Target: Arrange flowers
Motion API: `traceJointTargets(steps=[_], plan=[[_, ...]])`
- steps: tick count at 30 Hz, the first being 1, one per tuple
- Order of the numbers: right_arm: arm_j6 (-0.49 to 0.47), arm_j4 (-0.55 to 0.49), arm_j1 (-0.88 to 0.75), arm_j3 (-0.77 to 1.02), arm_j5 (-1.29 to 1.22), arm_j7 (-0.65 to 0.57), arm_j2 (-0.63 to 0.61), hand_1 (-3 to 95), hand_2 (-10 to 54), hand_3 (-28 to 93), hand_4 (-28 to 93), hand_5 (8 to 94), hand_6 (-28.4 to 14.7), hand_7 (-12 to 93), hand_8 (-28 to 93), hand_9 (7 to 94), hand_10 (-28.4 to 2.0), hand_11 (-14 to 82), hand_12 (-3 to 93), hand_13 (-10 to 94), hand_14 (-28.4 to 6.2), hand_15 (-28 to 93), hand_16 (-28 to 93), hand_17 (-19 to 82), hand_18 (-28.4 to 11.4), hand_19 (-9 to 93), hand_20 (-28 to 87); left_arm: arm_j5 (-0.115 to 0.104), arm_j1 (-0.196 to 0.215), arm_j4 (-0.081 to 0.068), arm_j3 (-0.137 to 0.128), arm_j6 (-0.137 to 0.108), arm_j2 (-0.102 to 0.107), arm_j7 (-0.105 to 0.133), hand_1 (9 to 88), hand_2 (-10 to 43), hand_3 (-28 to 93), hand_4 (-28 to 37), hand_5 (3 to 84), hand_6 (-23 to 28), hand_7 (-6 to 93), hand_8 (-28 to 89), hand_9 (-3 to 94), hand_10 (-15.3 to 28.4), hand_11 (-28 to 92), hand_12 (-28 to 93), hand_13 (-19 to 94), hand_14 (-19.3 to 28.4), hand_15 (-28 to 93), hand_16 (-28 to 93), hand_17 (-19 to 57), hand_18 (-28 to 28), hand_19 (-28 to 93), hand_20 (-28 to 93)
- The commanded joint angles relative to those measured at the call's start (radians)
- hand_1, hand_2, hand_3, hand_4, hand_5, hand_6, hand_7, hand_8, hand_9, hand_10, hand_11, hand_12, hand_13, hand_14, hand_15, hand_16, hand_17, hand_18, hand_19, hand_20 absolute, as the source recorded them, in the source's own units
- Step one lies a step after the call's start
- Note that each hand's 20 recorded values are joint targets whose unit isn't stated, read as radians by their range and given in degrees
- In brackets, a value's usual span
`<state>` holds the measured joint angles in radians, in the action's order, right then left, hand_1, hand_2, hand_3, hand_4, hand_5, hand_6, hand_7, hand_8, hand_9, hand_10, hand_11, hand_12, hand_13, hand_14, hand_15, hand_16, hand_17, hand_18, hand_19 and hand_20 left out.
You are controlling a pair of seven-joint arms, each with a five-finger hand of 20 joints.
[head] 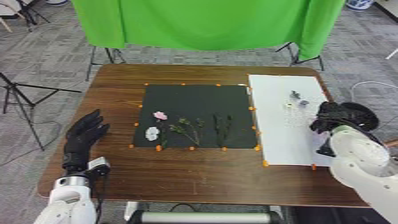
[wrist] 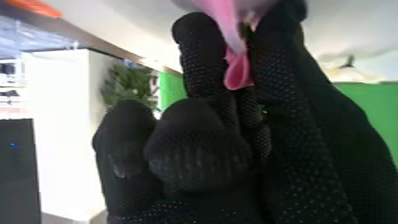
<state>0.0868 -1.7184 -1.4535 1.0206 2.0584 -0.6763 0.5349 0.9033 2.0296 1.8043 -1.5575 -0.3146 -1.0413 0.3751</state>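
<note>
On the black mat (head: 182,95) lie a pink flower (head: 160,115), a white flower (head: 152,133) and several green stems (head: 186,129). Small flowers (head: 296,94) rest on the white board (head: 275,145), near a faint clear object I cannot make out. My right hand (head: 330,115) is over that board's right side. In the right wrist view, my right hand (wrist: 204,145) has a pink petal-like piece (wrist: 235,67) pinched between its fingers; what it belongs to is hidden. My left hand (head: 84,135) is open, fingers straight, above the table's left side.
A black round object (head: 362,114) stands beside my right hand at the table's right edge. Orange markers (head: 266,163) line the mat and board. The brown table (head: 204,175) extends in front of them, and a green cloth (head: 204,25) hangs behind.
</note>
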Motion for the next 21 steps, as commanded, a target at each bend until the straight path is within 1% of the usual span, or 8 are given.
traceJointTargets(steps=[1,7,8,9,11,16,19,21], plan=[[-0.005,-0.020,0.087,-0.036,0.006,0.041,-0.023,63.2,-8.1,59,-19,77.3,-2.2,19,8,89.4,-11.2,8.1,27.1,94,-2.2,61,28,68,-12.1,93,56,-0.012,0.016,0.000,0.001,-0.005,-0.008,0.003,40.5,-9.5,69,-12.9,41.4,-0.6,21.7,-11,37.9,11.0,23,12,40,15.7,28,-2,15.2,14.3,27,25],[-0.002,-0.102,0.372,-0.178,0.006,0.104,-0.070,65.4,-7.9,57,-18,77.7,-2.2,18,7,89.2,-11.6,6.6,28.4,94,-2.1,61,29,68,-12.1,93,57,-0.017,0.009,-0.001,0.004,-0.009,-0.002,0.009,40.2,-9.4,69,-13.0,41.7,-0.3,21.5,-11,37.9,11.1,23,12,40,15.7,28,-2,15.1,14.3,27,25],[-0.006,-0.106,0.437,-0.213,0.000,0.124,-0.064,65.3,-7.9,57,-18,77.8,-2.0,18,7,89.1,-11.7,6.4,28.6,94,-2.0,60,29,68,-12.1,93,58,-0.019,0.015,0.003,0.004,-0.013,-0.001,0.012,40.1,-9.3,69,-13.0,41.7,-0.3,21.4,-11,37.9,11.1,23,12,40,15.7,28,-2,15.1,14.3,27,25],[0.004,-0.117,0.498,-0.257,-0.004,0.133,-0.065,65.4,-8.0,57,-18,78.0,-1.9,18,7,89.0,-11.7,6.3,28.8,94,-2.0,60,29,67,-12.0,93,58,-0.020,0.007,-0.002,0.009,-0.010,0.001,0.012,40.0,-9.3,69,-13.0,41.7,-0.2,21.4,-10,37.9,11.1,23,12,40,15.7,28,-2,15.1,14.3,27,25],[-0.018,-0.132,0.607,-0.321,-0.019,0.192,-0.054,65.3,-8.1,57,-18,78.3,-1.8,18,7,88.9,-11.9,6.2,29.2,94,-1.9,60,30,67,-11.9,93,58,-0.019,0.009,-0.002,0.007,-0.009,-0.001,0.011,39.7,-9.3,69,-13.0,41.8,-0.2,21.4,-10,38.0,11.1,23,12,40,15.8,28,-2,15.1,14.3,27,25],[-0.036,-0.124,0.896,-0.596,-0.056,0.313,0.022,64.6,-8.4,58,-18,78.3,-1.0,18,7,87.3,-12.0,5.2,30.3,93,-1.8,60,31,66,-11.9,93,59,-0.020,0.011,0.000,0.009,-0.012,-0.002,0.011,39.3,-9.2,70,-13.3,41.7,-0.2,21.5,-10,38.0,11.1,23,12,40,15.8,28,-2,14.6,14.2,25,24],[-0.050,-0.106,0.991,-0.728,-0.060,0.373,0.095,63.8,-8.4,58,-19,77.9,-0.2,19,7,85.4,-11.5,3.8,30.8,92,-1.8,61,31,66,-11.8,93,60,-0.019,0.011,0.001,0.012,-0.013,-0.002,0.010,39.2,-9.2,70,-13.4,41.8,-0.2,21.4,-10,38.0,11.1,23,12,39,15.8,28,-2,14.0,13.9,24,23],[-0.067,-0.093,1.025,-0.791,-0.061,0.397,0.146,63.3,-8.5,59,-19,77.5,0.0,20,6,83.5,-11.3,3.1,30.8,92,-1.8,61,32,66,-11.7,93,60,-0.021,0.019,0.009,0.010,-0.016,-0.004,0.007,39.2,-9.2,70,-13.5,41.8,-0.2,21.5,-10,38.0,11.1,23,12,39,15.9,28,-2,12.7,14.1,23,23]])
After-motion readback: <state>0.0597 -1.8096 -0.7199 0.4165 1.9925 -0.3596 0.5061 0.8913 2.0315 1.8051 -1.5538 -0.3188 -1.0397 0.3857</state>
